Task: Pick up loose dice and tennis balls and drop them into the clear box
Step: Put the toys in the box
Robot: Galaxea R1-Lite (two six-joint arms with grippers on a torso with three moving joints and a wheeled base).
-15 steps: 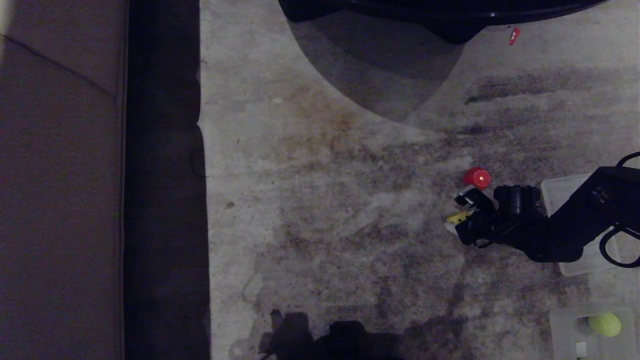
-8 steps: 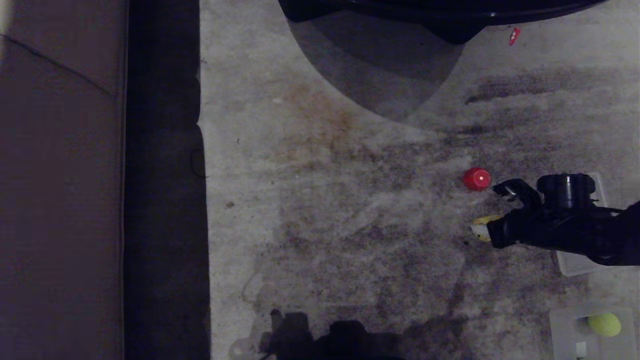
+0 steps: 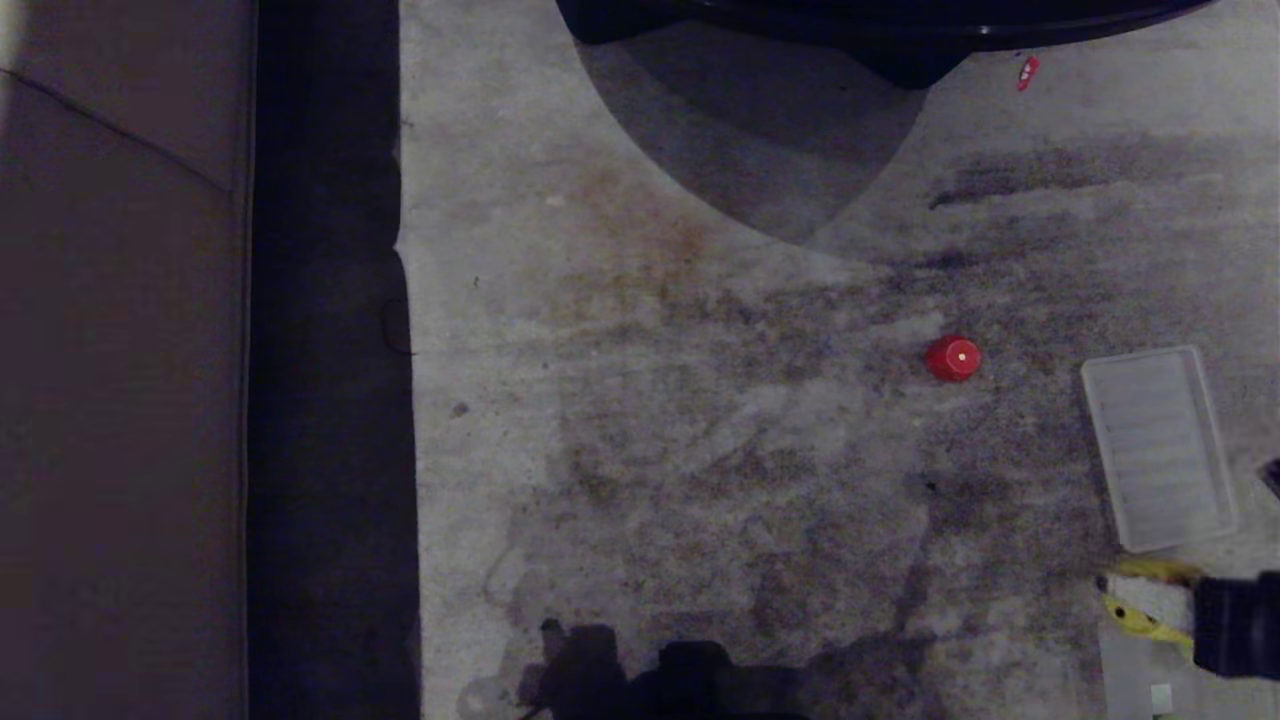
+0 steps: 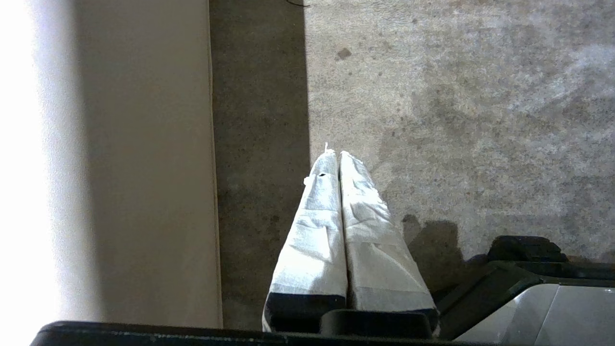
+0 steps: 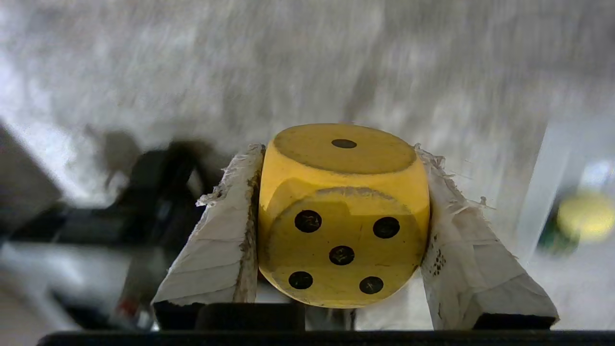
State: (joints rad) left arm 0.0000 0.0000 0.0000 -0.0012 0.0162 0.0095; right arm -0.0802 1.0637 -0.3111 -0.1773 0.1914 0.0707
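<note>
- The yellow die [image 5: 343, 216] is a rounded cube with black dots: five on one face, one on another.
- The right gripper [image 5: 336, 211] squeezes it between two white padded fingers [image 5: 226, 240].
- It hangs at the bottom right, near the ribbed lid [image 3: 1158, 447].
- A second ago it was beside the red die [image 3: 953, 358]; now it has pulled well away.
- The left gripper [image 4: 335, 156] has its fingers pressed together.

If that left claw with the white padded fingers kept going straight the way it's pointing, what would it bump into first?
Most likely the carpet. The left gripper, fingers shut and empty, points down at bare floor beside a dark strip along a beige surface. Nothing else shows in its line, though depth is hard to judge.
</note>
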